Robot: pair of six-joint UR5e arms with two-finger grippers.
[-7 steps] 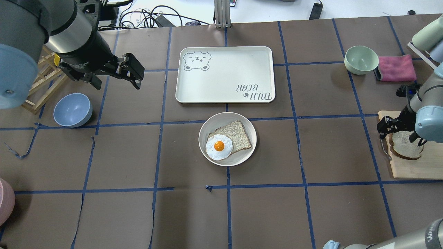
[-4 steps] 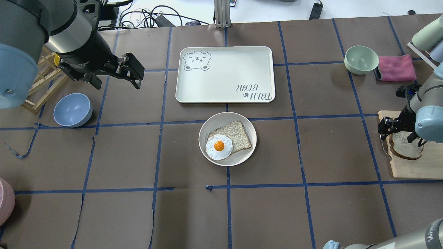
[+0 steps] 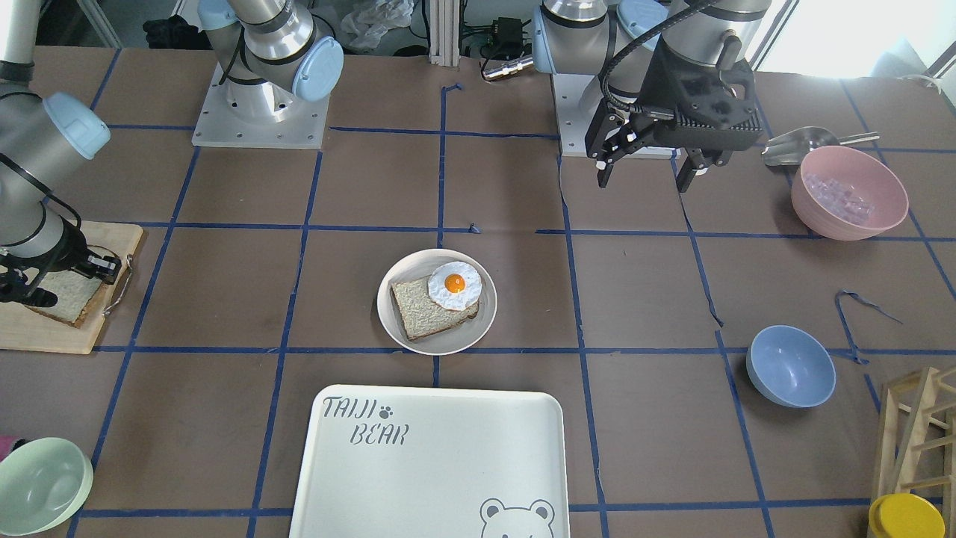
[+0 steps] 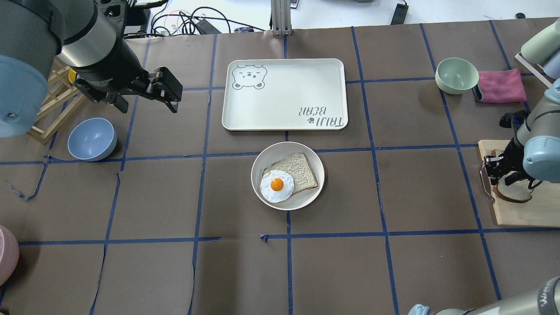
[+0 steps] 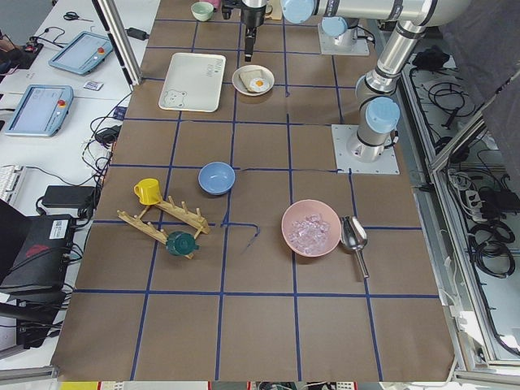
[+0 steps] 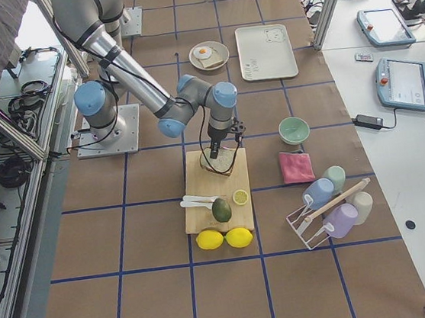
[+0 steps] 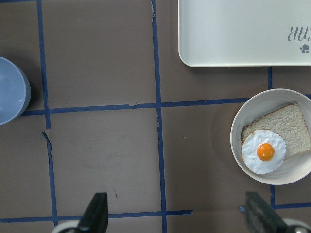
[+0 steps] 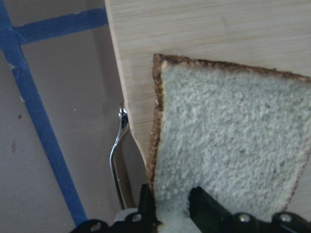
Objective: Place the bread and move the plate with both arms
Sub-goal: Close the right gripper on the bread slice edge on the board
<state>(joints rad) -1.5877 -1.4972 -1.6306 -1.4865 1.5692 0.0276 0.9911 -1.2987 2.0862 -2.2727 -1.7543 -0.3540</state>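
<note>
Right tool [image 8: 172, 199] clamped on bread [image 8: 228, 136] crust edge, on cutting board [image 8: 204, 29]. Left tool [image 4: 146, 103] spread wide, holds nothing, above bench [image 4: 153, 197], well apart from plate [image 4: 262, 162]

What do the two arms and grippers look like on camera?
The left arm and right arm are silver-grey tubes with light-blue joint caps. The left gripper and right gripper are black and boxy, each with two fingers. A black cable loops along the left wrist.

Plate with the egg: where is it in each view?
Front-facing: plate centre.
Overhead: centre, below tray.
Exterior left: top, far end.
Exterior right: top centre.
Left wrist: right edge.
Right wrist: absent.
Landmark: white tray beside it.
</note>
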